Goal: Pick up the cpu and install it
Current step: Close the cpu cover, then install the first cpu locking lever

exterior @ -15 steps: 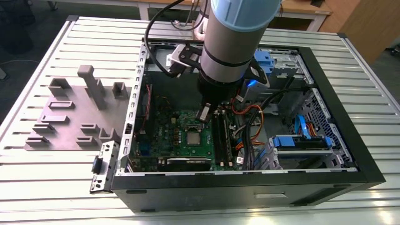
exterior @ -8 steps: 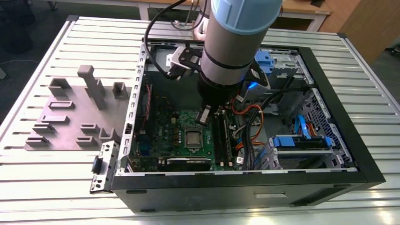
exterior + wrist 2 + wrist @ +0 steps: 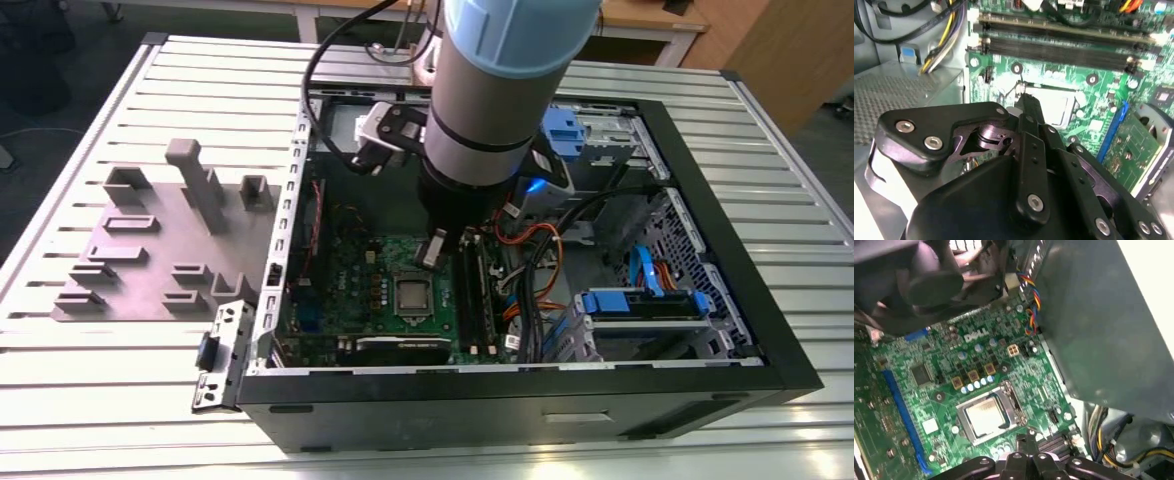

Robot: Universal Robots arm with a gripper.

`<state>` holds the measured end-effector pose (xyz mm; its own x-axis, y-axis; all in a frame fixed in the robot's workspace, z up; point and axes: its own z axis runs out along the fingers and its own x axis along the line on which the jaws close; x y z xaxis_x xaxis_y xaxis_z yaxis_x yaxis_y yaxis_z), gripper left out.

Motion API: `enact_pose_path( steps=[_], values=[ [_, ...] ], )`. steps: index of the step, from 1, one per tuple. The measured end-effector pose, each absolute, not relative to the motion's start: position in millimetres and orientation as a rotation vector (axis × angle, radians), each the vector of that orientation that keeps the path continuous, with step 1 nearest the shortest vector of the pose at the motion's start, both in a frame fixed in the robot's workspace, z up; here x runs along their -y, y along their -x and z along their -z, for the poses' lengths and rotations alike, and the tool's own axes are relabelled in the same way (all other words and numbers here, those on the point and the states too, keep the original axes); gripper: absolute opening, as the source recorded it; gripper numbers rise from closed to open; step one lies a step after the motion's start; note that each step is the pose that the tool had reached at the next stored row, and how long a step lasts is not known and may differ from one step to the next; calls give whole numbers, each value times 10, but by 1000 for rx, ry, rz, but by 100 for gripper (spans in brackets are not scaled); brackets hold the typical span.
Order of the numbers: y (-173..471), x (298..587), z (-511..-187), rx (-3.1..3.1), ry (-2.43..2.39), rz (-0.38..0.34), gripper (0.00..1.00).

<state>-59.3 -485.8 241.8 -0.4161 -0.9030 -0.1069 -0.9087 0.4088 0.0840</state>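
The black two-fingered gripper (image 3: 437, 250), fingers drawn together and holding nothing visible, hangs just above the small flat square cpu with silvery-grey metal top (image 3: 985, 413), which already lies in its socket on the green motherboard (image 3: 944, 390); placement looks done. The first wrist view shows the chip framed by the socket bracket; the exterior view shows the open black computer case (image 3: 747, 330).
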Motion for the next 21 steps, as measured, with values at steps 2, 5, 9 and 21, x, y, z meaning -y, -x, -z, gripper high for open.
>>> enact_pose_path(
  steps=[2,5,9,21],
  values=[
    [645,4862,-2416,-2600,1673,-198,11],
    [695,4868,-2415,-2601,1673,-196,11],
    [699,4893,-2414,-2601,1673,-196,11],
    [752,4928,-2397,-2599,1678,-194,11]
  ],
)
